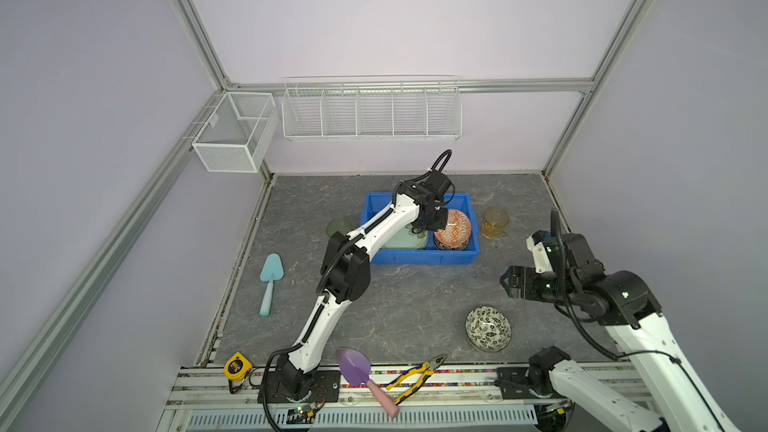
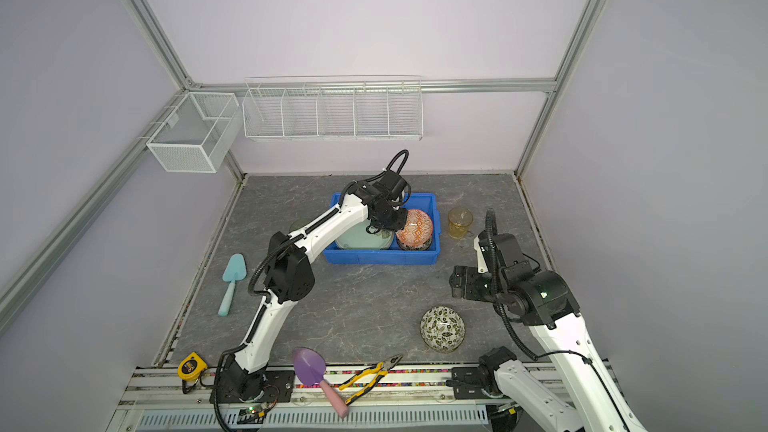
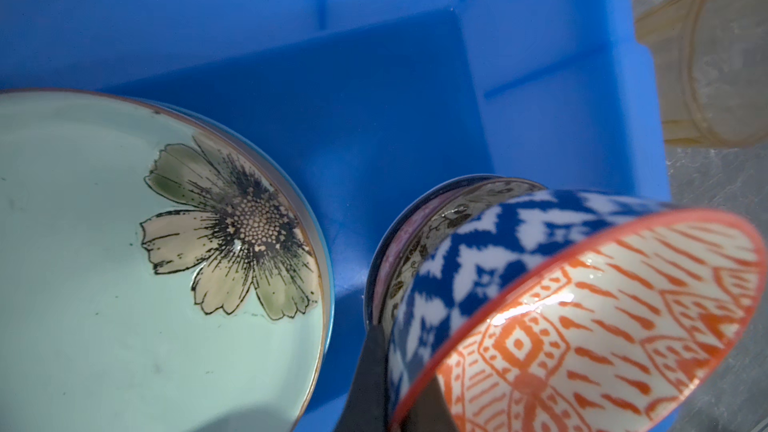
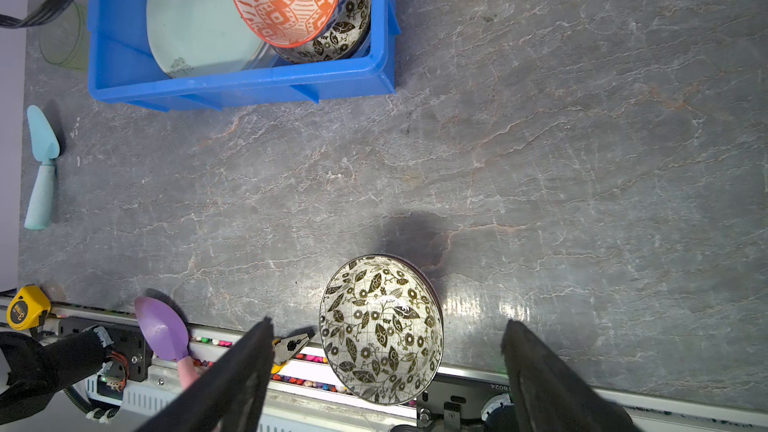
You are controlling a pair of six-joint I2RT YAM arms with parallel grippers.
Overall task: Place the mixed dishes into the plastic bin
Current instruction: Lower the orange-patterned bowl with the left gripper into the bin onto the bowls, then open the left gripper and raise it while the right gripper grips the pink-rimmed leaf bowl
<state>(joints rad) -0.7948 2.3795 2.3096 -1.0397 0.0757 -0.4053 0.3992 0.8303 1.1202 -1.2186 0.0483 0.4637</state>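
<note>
My left gripper (image 1: 437,223) (image 3: 401,384) is shut on the rim of a tilted bowl (image 1: 455,226) (image 3: 602,317), orange-patterned inside and blue-and-white outside. It holds the bowl over the right end of the blue plastic bin (image 1: 424,259) (image 4: 241,89). Under it in the bin sits a leaf bowl (image 3: 453,214) (image 4: 340,39), beside a pale green flower plate (image 1: 405,243) (image 3: 104,263). A second leaf bowl (image 1: 488,328) (image 4: 380,328) stands on the table at the front right. My right gripper (image 1: 508,280) (image 4: 388,322) hangs open above and just behind it. An amber tumbler (image 1: 495,222) stands right of the bin, a green tumbler (image 1: 339,227) left.
A teal trowel (image 1: 270,284) lies at the left. A purple trowel (image 1: 357,367), yellow-handled pliers (image 1: 415,376) and a yellow tape measure (image 1: 237,365) lie along the front rail. White wire baskets (image 1: 372,110) hang on the back wall.
</note>
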